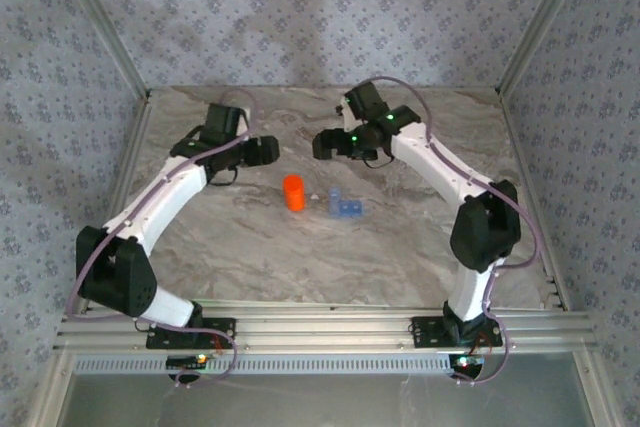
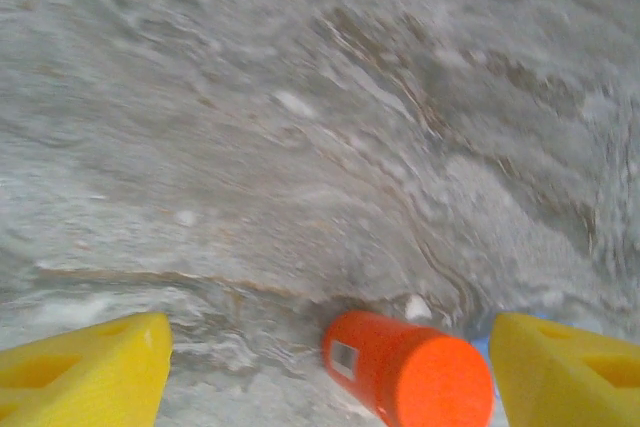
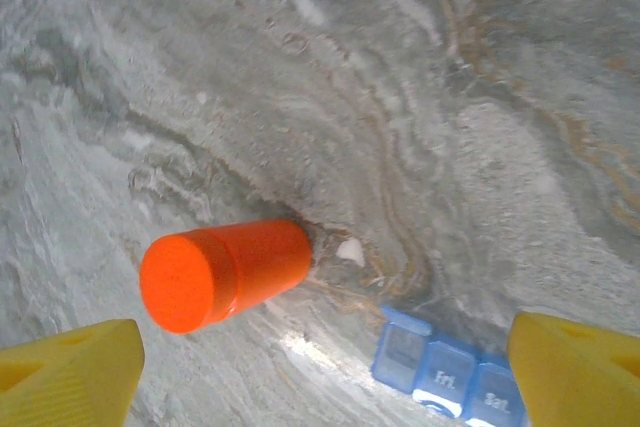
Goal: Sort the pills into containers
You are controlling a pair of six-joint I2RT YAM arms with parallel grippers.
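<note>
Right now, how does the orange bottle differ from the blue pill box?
The orange bottle is an opaque round cylinder standing upright; the blue pill box is a translucent strip of compartments lying low. The bottle has one cap; the pill box has several lids marked with days. Both rest on the table, close together.

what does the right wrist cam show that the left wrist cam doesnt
Right wrist: the blue pill box, with lids marked Fri and Sat.
Left wrist: a small label on the side of the orange bottle.
Both: the bottle, a white pill beside it, the marble table, and that arm's own open gripping part, the left end effector in one and the right end effector in the other.
</note>
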